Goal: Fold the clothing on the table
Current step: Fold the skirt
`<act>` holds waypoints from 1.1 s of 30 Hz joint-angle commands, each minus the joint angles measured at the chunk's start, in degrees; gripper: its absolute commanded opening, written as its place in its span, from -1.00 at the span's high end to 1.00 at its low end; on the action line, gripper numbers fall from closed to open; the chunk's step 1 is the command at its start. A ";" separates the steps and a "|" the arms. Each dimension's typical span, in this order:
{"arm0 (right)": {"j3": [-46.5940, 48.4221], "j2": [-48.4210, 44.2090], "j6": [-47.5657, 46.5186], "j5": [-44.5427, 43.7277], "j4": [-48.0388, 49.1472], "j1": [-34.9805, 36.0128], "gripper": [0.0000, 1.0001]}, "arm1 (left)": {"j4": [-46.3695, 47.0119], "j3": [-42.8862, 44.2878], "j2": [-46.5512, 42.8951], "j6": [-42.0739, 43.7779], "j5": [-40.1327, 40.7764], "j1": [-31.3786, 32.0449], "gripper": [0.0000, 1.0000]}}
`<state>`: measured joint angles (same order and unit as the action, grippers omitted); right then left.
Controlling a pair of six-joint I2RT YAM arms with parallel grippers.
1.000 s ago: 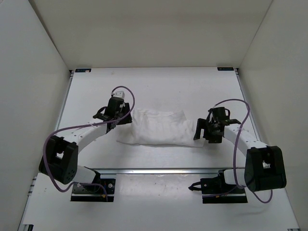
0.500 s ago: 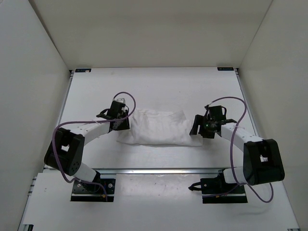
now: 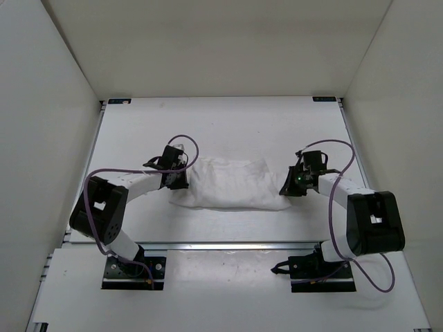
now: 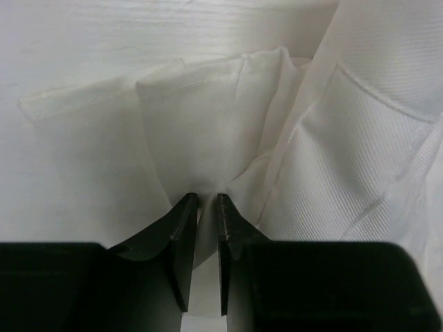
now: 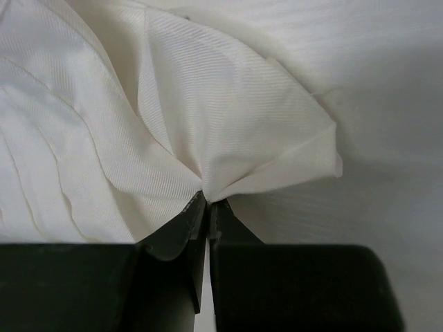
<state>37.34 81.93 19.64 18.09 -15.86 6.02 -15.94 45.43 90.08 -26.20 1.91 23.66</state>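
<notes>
The clothing (image 3: 232, 183) lies bunched mid-bench (image 3: 228, 124). The right pincer (image 5: 206, 207) pinches its right corner tight; the left pincer (image 4: 205, 207), nearly closed, seems to nip the left edge.

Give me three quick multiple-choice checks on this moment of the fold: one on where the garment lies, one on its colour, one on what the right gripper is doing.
1. Where does the clothing lie on the table?
A. Between the two grippers
B. Against the far wall
C. Hanging off the near rail

2. What colour is the clothing?
A. Blue
B. White
C. Striped red

3. What is the state of the right gripper?
A. Wide open above bare table
B. Out of view
C. Shut on a pinch of fabric

Answers:
1 A, the top view shows the left gripper at one end of it and the right gripper at the other.
2 B, every view shows plain white cloth.
3 C, the right wrist view shows fabric gathered into its closed tips.
</notes>
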 commanded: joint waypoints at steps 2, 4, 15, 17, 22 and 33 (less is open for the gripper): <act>6.93 -2.13 -4.07 0.45 -2.86 -5.22 1.00 | 1.00 2.99 4.04 -0.96 -4.89 2.09 0.49; 10.89 -1.87 -5.48 1.07 -5.75 -5.93 1.00 | 1.44 4.22 6.15 -1.66 -7.18 2.88 0.62; 29.36 2.09 -8.13 9.96 -8.49 6.25 1.00 | 5.66 16.70 21.62 -7.20 -21.41 8.68 0.84; 31.29 3.66 -7.42 10.83 -7.62 9.44 1.00 | 6.18 18.37 23.72 -7.99 -23.52 8.86 0.87; 32.97 7.01 -3.21 13.90 -3.93 15.94 1.00 | 8.55 20.66 26.02 -10.63 -26.69 8.77 0.88; 35.43 14.12 3.38 17.33 2.84 24.91 1.00 | 11.99 19.17 27.60 -12.56 -30.47 7.63 0.90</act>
<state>69.25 95.50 20.08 32.32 -18.50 28.67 -2.98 66.28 115.96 -38.68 -28.21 31.35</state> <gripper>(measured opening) 0.009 0.166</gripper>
